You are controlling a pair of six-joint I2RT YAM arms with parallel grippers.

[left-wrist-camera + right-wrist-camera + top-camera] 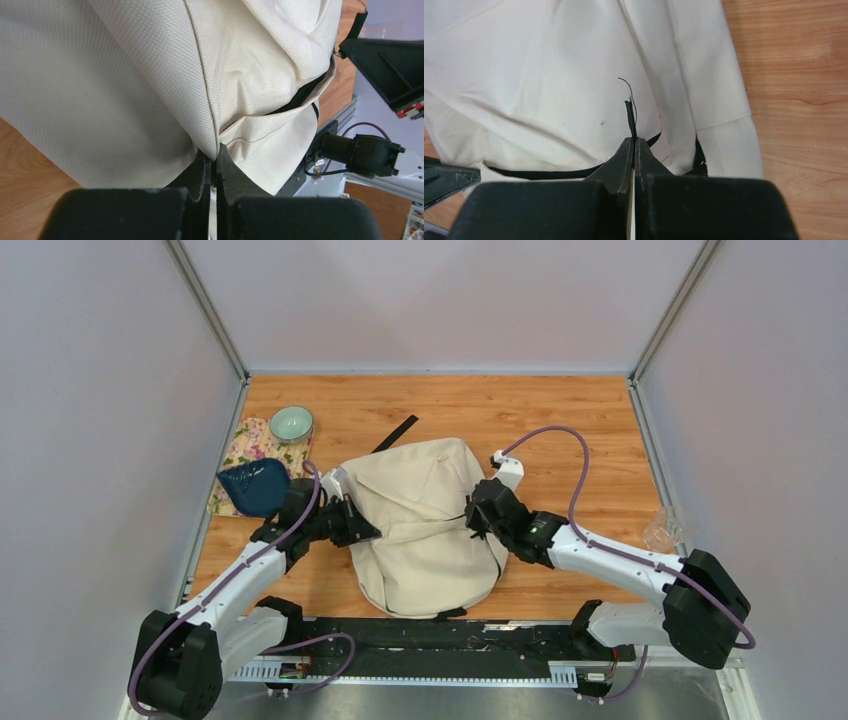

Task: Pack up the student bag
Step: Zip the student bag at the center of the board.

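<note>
The student bag (425, 525), a large cream-beige fabric backpack, lies in the middle of the wooden table. My left gripper (370, 531) is at the bag's left edge. In the left wrist view it (215, 154) is shut on a seamed fold of the bag's cloth (150, 75). My right gripper (474, 519) is at the bag's right edge. In the right wrist view it (634, 141) is shut on a thin black zipper pull (630, 116) that sticks up over the bag (549, 75), with the black zipper line running just beneath.
A dark blue pouch (255, 487), a teal round bowl (291, 423) and a floral cloth (243, 448) lie at the left. A black strap (396, 433) lies behind the bag. A clear plastic item (664, 530) sits at the right edge. Grey walls enclose the table.
</note>
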